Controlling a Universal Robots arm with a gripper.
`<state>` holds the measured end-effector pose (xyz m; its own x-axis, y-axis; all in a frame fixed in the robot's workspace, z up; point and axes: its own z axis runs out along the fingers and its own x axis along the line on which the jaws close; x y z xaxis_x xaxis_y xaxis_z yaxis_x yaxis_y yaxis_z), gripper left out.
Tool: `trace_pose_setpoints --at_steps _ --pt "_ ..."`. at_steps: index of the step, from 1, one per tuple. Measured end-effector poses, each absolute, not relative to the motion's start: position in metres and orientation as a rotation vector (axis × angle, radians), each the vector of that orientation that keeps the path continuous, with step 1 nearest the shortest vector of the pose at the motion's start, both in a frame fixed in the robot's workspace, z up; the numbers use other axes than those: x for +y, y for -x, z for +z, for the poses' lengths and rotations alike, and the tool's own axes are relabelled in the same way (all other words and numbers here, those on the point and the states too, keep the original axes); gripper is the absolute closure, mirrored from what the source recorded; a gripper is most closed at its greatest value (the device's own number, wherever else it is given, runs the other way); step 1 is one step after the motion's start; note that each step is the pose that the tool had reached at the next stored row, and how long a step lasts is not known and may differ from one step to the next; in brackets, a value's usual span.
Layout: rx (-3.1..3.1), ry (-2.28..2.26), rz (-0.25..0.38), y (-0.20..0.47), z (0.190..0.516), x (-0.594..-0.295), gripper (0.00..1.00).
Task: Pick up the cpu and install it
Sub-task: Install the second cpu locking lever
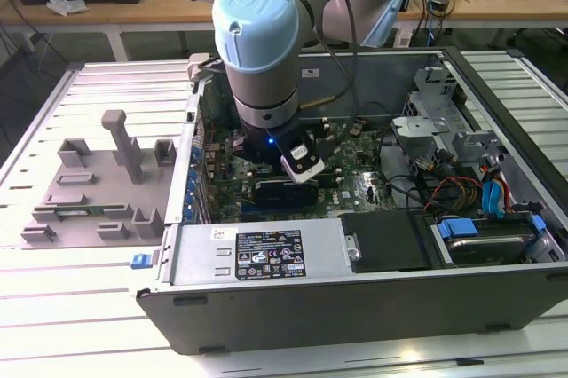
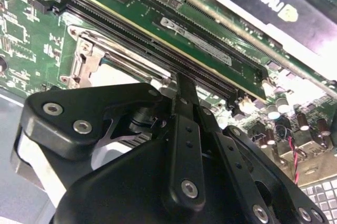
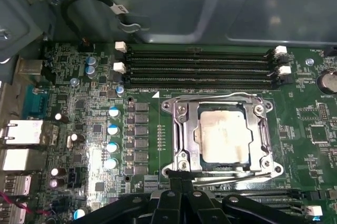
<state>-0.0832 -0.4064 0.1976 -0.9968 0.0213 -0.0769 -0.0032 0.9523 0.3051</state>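
- Already the chip point(image 3: 224, 135) lies flat inside the metal socket frame point(image 3: 181, 134) on the green board point(image 3: 79, 77), as the first wrist view shows, its pale top bare and nothing gripping it.
- Just at the frame's edge sits the pincer point(image 3: 181, 179), fingers point(image 2: 185, 95) pressed together on nothing.
- Working well here would mean keeping level and slow over the socket, since the memory slots point(image 3: 200, 66) run right beside it and a long black card point(image 2: 274, 3) is close.
- Around it, the open computer case point(image 1: 355, 303) rests on a slatted metal table point(image 1: 71, 307); a grey fixture block point(image 1: 98, 183) stands at the exterior view's left, a wooden workbench point(image 1: 133, 10) behind.
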Motion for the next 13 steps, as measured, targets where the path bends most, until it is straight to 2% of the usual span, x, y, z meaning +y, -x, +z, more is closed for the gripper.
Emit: trace_pose_setpoints --at_steps 4,13 --pt "3.018 -0.014 0.492 0.0851 0.1952 -0.4064 0.89" --pt "3.018 -0.013 0.492 0.0853 0.1936 -0.4008 0.89"
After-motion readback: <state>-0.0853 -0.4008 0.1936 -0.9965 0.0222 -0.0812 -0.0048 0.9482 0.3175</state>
